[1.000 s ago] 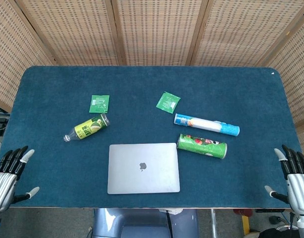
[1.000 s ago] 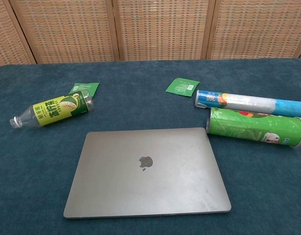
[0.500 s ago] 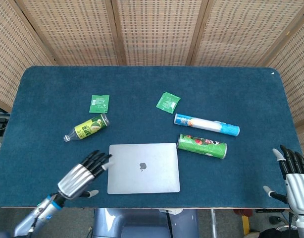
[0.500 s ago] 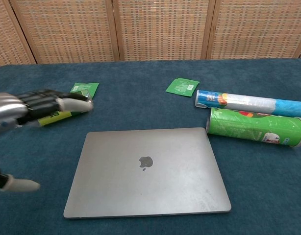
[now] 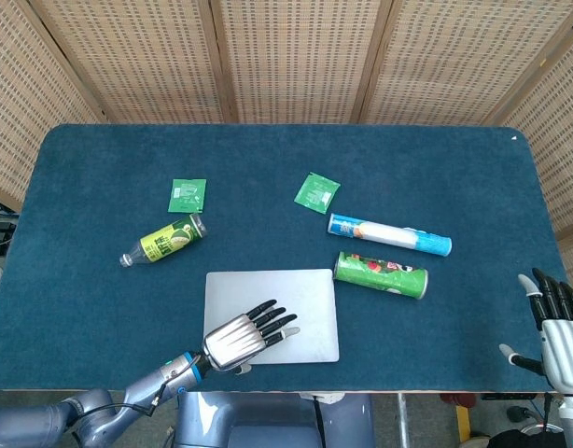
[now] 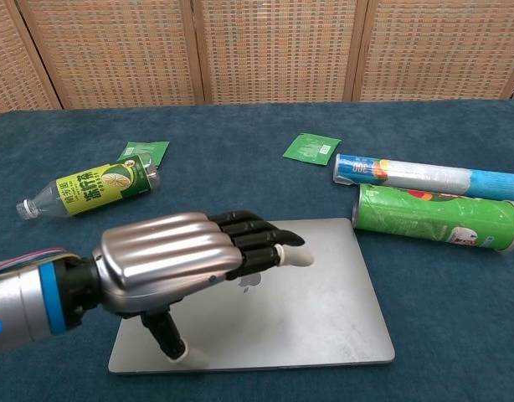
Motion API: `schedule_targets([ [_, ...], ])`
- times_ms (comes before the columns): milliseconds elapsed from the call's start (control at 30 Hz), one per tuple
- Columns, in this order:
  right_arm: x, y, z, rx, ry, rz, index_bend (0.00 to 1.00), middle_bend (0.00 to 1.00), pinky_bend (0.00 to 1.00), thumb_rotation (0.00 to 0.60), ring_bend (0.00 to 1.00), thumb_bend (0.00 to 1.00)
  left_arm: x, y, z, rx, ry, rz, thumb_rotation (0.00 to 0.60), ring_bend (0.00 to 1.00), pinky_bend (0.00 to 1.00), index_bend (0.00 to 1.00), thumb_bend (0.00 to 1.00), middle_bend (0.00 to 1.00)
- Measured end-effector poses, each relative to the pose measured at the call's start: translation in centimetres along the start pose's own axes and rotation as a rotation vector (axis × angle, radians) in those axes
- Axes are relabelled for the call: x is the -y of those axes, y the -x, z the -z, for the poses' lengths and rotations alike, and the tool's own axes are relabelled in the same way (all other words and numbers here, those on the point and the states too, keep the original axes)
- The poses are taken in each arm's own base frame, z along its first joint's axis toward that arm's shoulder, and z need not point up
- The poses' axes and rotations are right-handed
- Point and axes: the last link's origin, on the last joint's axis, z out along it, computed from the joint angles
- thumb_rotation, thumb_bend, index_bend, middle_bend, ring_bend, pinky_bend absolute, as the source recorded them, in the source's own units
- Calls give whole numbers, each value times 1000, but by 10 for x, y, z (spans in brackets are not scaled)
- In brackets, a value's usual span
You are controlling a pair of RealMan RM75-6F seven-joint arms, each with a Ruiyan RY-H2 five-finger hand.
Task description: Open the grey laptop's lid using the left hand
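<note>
The grey laptop lies closed and flat near the table's front edge. My left hand is over the lid's front left part, fingers stretched out toward the middle and holding nothing. Its thumb points down toward the lid's front edge in the chest view. Whether it touches the lid is unclear. My right hand is open at the table's front right corner, far from the laptop.
A green-labelled bottle lies left of the laptop. A green tube can and a white-blue tube lie at its right. Two green sachets lie further back on the blue table.
My left hand has swung in from the front left corner to the laptop's left side and now over its lid. The right hand barely shifted. The lid stays closed.
</note>
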Motion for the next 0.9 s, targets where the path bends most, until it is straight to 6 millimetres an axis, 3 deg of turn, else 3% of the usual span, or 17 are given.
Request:
schedule_targets([
  [900,-3,-3,0,5,3,-25,0,0,0,600,0,0,-15,26,-30,34,-19,-1,600,0,0,0,0,0],
])
